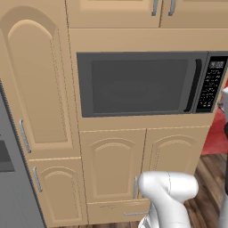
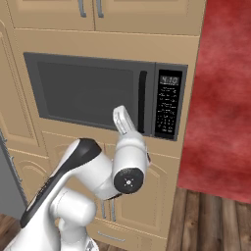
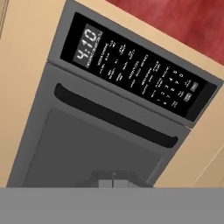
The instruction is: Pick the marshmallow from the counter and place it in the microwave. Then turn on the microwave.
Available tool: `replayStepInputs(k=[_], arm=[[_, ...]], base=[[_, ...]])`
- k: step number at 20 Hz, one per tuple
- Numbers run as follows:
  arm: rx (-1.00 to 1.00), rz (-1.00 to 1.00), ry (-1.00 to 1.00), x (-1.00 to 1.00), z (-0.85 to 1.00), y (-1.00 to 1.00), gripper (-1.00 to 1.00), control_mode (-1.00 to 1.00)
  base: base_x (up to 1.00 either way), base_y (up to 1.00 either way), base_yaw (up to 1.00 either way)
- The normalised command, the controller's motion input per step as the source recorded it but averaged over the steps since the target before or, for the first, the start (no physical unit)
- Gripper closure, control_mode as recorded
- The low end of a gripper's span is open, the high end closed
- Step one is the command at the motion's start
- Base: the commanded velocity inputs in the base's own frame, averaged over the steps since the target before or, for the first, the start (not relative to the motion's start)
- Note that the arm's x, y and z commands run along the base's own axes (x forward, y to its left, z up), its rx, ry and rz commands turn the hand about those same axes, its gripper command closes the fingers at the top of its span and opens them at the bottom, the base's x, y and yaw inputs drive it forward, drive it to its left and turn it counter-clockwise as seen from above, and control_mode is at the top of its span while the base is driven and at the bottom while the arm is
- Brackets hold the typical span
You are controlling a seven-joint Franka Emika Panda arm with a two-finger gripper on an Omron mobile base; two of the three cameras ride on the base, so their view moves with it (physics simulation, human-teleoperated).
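White arm (image 2: 98, 171) nearest, rising from the lower left of the right base view, elbow bent, hand raised toward the microwave (image 2: 103, 93). Gripper (image 3: 113, 180) pressed fully shut, fingertips together, nothing between them, held just in front of the lower part of the dark window door. Microwave built into tan cabinets (image 1: 40, 111), door shut, black vertical handle (image 2: 142, 102) just left of the black button panel (image 2: 168, 106). Panel display lit, reading 4:10 in the hand view. Paired cabinet doors (image 1: 142, 162) below the microwave, more above. Red wall (image 2: 220, 88) to the right, wooden floor (image 2: 211, 220) beneath it. Grey appliance edge (image 1: 9, 178) at far left. Marshmallow nowhere visible; whether inside behind the dark window, cannot tell.
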Motion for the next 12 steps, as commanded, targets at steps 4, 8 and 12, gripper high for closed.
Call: replayStepInputs(k=[4, 8, 12], arm=[[0.16, -0.02, -0.01, -0.07, 0.00, -0.15, 1.00, -1.00], [0.13, -0.02, -0.01, -0.05, 0.00, -0.12, 1.00, -1.00], [0.12, -0.03, 0.00, -0.02, 0.00, -0.10, 1.00, -1.00]], base=[[0.00, 0.00, 0.00], [0.00, 0.00, 0.00], [0.00, 0.00, 0.00]])
